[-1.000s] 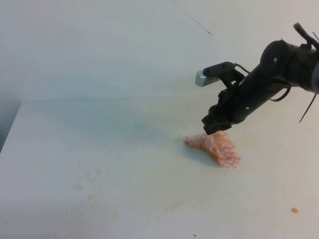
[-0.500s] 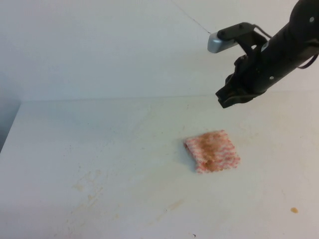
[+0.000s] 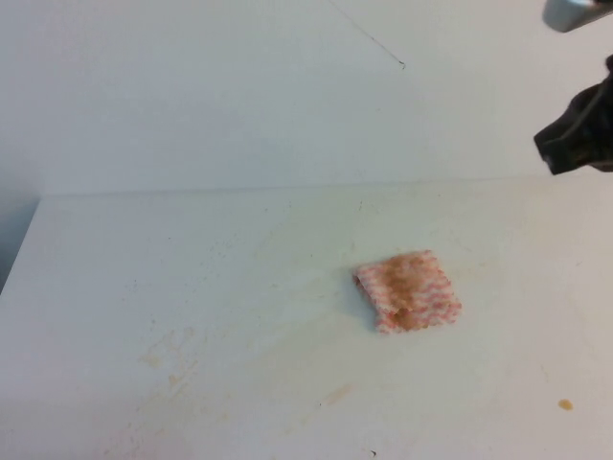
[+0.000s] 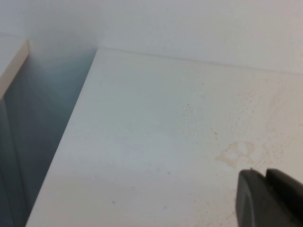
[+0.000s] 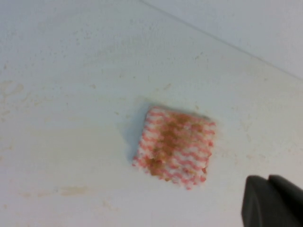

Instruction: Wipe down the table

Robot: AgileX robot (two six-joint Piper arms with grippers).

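Observation:
A folded red-and-white cloth (image 3: 408,290) with brown stains lies flat on the white table (image 3: 192,259), right of the middle; the right wrist view shows the cloth (image 5: 175,145) lying alone. My right gripper (image 3: 567,146) hangs high at the right edge, well above and right of the cloth, shut and empty; its fingertips (image 5: 270,182) press together. My left gripper (image 4: 265,173) is shut with nothing in it, above the table's left part near a faint brown stain (image 4: 235,153). It is out of the high view.
Faint brown smears mark the table at front left (image 3: 168,350) and front middle (image 3: 335,393). A small orange spot (image 3: 566,404) sits at front right. The table's left edge (image 4: 71,127) drops off beside a wall.
My right gripper let go of the cloth, shut, and rose up and to the right. The cloth, bunched a second ago, now lies flat in a square.

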